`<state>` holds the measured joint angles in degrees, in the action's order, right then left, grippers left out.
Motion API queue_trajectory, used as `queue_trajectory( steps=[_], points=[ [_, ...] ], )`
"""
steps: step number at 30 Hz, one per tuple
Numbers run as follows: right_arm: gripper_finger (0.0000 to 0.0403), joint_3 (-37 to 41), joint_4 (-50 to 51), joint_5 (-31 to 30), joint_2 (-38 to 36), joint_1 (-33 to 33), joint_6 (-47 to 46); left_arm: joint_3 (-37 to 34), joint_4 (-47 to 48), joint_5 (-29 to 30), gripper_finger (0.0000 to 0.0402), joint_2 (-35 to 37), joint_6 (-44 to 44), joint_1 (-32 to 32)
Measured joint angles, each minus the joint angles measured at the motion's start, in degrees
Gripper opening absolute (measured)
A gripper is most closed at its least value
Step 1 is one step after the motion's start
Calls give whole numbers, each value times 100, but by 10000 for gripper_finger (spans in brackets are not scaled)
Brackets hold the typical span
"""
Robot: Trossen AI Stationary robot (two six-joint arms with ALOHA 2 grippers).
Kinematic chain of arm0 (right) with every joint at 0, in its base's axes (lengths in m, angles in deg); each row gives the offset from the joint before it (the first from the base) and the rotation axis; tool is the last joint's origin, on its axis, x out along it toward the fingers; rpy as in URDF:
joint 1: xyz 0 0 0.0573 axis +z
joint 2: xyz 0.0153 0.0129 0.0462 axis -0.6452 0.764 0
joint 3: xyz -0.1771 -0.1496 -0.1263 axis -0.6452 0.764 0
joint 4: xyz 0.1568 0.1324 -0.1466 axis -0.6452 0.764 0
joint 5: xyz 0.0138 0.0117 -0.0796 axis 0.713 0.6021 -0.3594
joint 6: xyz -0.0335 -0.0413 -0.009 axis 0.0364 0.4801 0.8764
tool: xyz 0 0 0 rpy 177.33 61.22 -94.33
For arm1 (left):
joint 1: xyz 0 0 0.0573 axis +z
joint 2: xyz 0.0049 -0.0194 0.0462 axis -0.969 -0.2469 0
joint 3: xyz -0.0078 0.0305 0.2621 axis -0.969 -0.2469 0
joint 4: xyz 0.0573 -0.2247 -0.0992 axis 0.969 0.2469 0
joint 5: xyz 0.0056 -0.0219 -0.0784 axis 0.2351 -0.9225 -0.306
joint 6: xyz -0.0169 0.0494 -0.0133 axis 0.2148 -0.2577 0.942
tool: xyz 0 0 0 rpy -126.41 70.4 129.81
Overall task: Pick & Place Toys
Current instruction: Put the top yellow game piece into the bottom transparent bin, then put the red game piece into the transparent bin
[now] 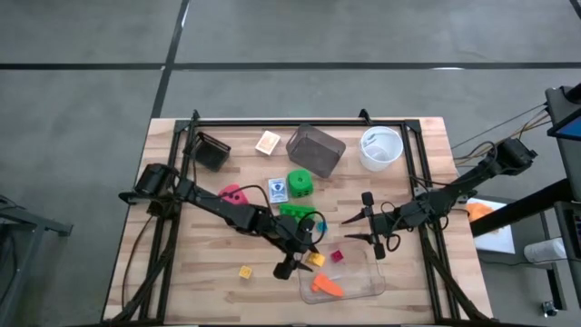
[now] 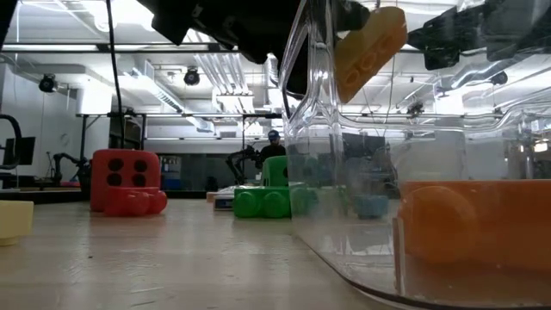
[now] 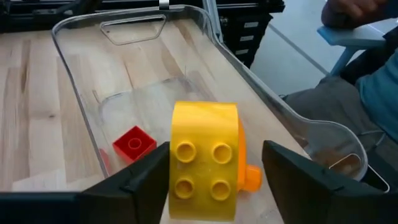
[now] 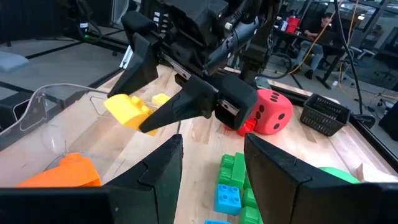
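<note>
**High view: yellow brick over the tray, left jaws parted around it**

High view first, biggest things down. I see the wooden table [image 1: 182,291] with the clear tray [image 1: 368,286] at its near edge, right of centre. My left arm reaches in across the middle, and the left gripper [image 1: 304,257] hangs over the tray's left rim. The right arm comes in from the other side. The right gripper [image 1: 352,229] sits just above the tray's far edge, jaws open and empty, and it points toward the left one.

At the far side stand a smoky box [image 1: 315,150], a white bowl [image 1: 380,147] and a black basket [image 1: 211,151].

The pink-red die [image 1: 233,194] lies under the left arm. The green die [image 1: 300,183] sits near the table's centre, with the card pack [image 1: 278,190] just beside it and a green brick [image 1: 292,211] close by. The tan block [image 1: 268,142] rests between basket and box.

Inside the tray I count an orange brick [image 1: 327,286] and a small red brick [image 1: 337,256].

The yellow brick [image 3: 202,162] is between the left fingers, above the tray and tilted in the low view. The jaws stand wider than the brick, with a gap on one side. A small yellow piece [image 1: 245,272] lies on the bare wood, left of the tray.
</note>
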<state>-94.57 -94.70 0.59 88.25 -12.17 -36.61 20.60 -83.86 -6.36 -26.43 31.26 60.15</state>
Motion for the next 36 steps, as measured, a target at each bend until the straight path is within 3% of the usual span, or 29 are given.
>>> queue_trajectory(
  steps=[15,36],
  points=[
    [167,0,1,1,-1,0,-2,1,158,-138,282,10,-43,0],
    [167,0,4,0,0,0,-4,2,524,771,283,11,-60,11]
  ],
)
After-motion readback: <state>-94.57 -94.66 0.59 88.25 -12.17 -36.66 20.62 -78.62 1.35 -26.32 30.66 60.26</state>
